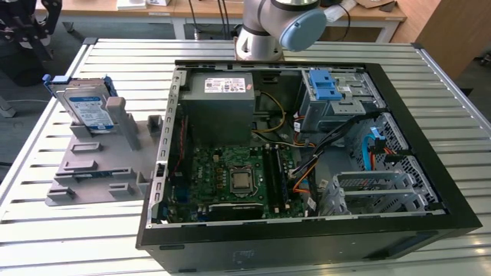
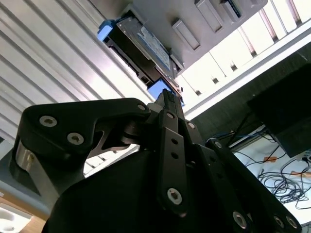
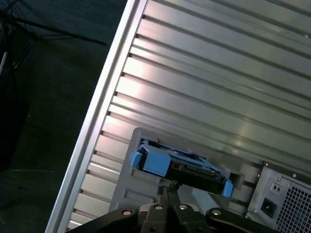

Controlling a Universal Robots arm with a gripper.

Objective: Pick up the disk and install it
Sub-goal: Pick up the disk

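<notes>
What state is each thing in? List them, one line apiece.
disk: standing on edge in the grey holder, not gripped.
gripper: shut, empty, close to the disk's edge.
computer case: lying on its side, side panel off, inside exposed.

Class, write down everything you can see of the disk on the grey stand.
The disk is a flat silver metal drive with a blue-and-white label, clipped in a blue plastic frame. It stands upright on edge, slotted in a grey stand on the slatted table, to the exterior view's left of the open computer case. Only the stand touches it.
</notes>
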